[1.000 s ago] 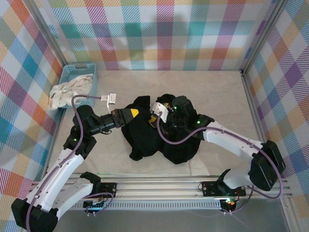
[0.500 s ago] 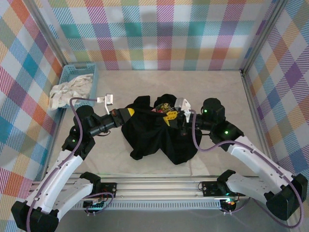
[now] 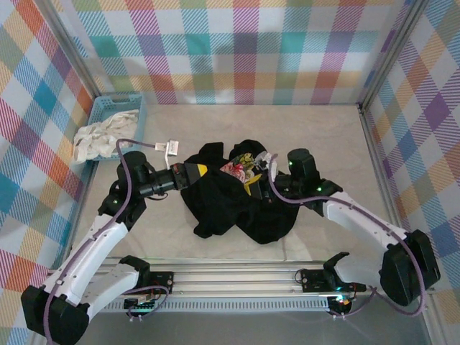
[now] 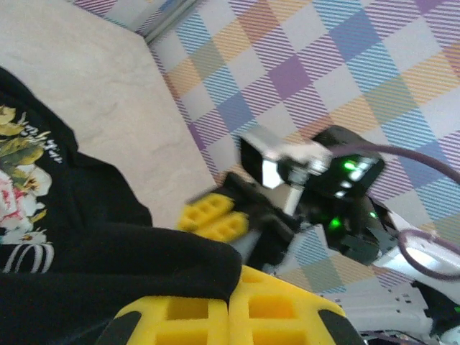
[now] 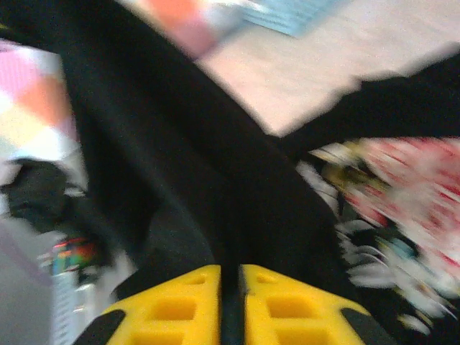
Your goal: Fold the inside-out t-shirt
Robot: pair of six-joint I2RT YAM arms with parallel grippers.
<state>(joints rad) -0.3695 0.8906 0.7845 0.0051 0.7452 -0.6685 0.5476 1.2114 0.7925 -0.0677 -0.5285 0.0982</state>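
Blue basket [image 3: 101,107] sits at the far-left corner of the desk [image 3: 330,151], well apart from the work. White-cream cloth [image 3: 99,138] is piled in it and spills over its near-left rim. Checked walls on three sides, metal rail at the near edge.

The inside-out t-shirt [image 3: 241,212] is mid-desk, a crumpled black heap. No clean long axis: the bulk runs roughly far-left to near-right, with a lobe trailing near-left. Multicoloured print [image 3: 236,168] faces up at the far edge.

Left gripper [image 3: 201,170] is at the heap's far-left edge, jaws pressed together with a fold of the shirt over the tips, pinching it. Right gripper [image 3: 251,187] is just right of the print. Its wrist view is blurred, jaws nearly together on black cloth running between them. The right forearm lies beside the heap's right side.
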